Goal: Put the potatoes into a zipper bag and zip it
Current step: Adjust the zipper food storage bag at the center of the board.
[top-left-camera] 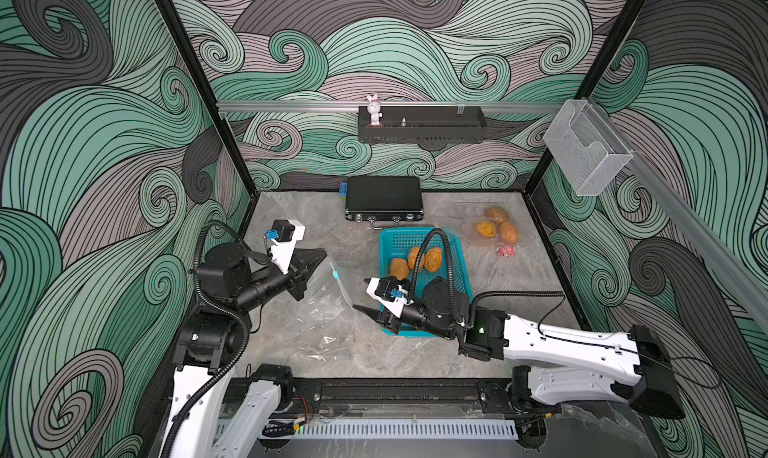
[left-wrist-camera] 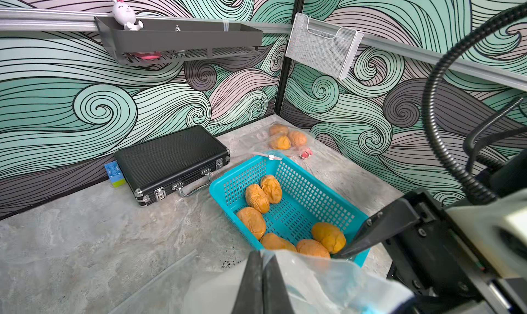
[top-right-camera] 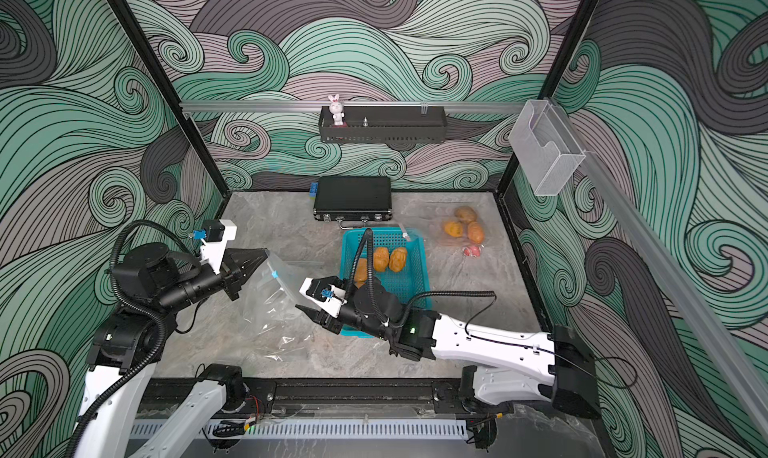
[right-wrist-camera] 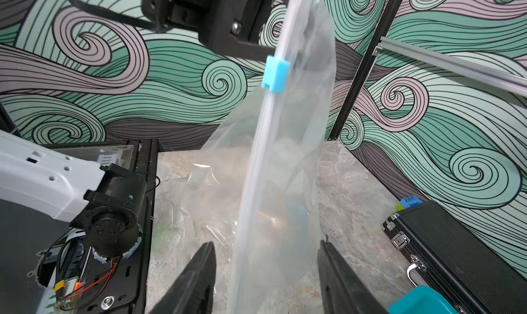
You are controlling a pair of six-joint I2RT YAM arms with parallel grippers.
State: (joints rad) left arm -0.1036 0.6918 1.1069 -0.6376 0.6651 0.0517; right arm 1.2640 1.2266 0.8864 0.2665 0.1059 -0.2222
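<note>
The left hand [top-left-camera: 321,253], pressed together, pinches the top edge of the clear zipper bag [top-left-camera: 322,300] left of centre in both top views. The right hand [right-wrist-camera: 265,242] is spread, one jaw either side of the bag's zip strip (its blue slider [right-wrist-camera: 276,74] sits further along). The potatoes [left-wrist-camera: 258,198] lie in the teal basket [left-wrist-camera: 319,195] at mid-frame. Three more sit inside another bag [top-left-camera: 467,227] at the worktop's [top-left-camera: 519,277] upper right.

Grey marbled tabletop [top-left-camera: 498,293]: black case [top-left-camera: 384,196], teal basket [top-left-camera: 397,240], bagged potatoes [top-left-camera: 486,228], blue brick [top-left-camera: 343,189].
</note>
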